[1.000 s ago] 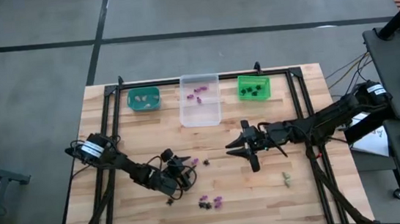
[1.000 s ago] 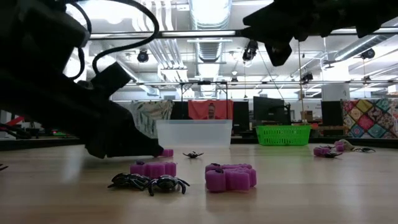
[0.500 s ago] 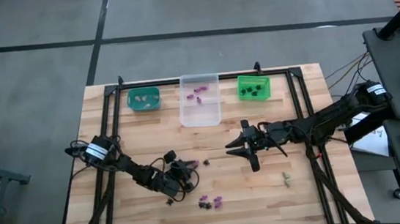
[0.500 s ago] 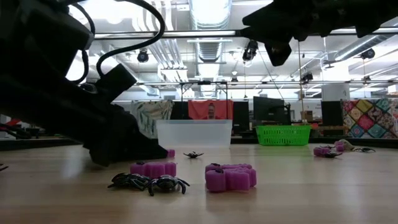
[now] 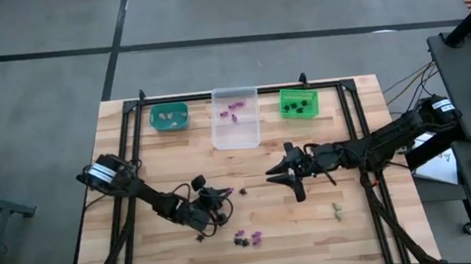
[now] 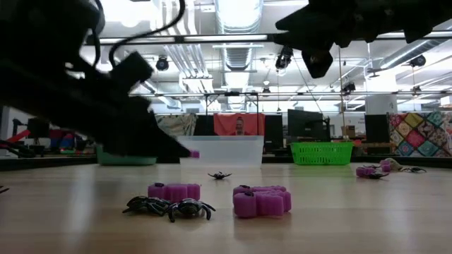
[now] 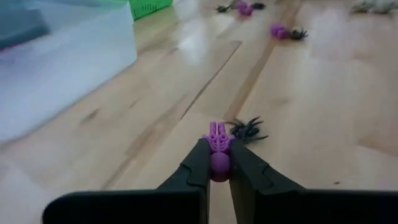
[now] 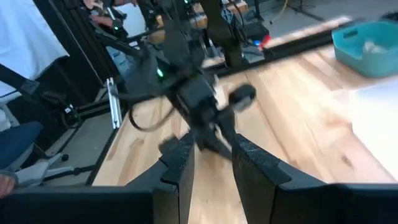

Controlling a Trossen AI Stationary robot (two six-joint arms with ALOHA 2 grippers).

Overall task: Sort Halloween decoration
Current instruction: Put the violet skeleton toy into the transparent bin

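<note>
Purple trinket [image 7: 217, 144] pinched in the left gripper [image 7: 216, 163] above the desk [image 5: 168, 156]; right gripper [image 5: 280, 180] fingers part-open, empty.

one purple trinket [image 7: 217, 142] pinched between jaws (above the wood); other purple and black trinkets [image 5: 247, 237] lie scattered.

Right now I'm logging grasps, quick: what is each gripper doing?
Left gripper: closed on a small purple plastic trinket, lifted off the wooden table.
Right gripper: open, holding nothing, hovering mid-table.
</note>
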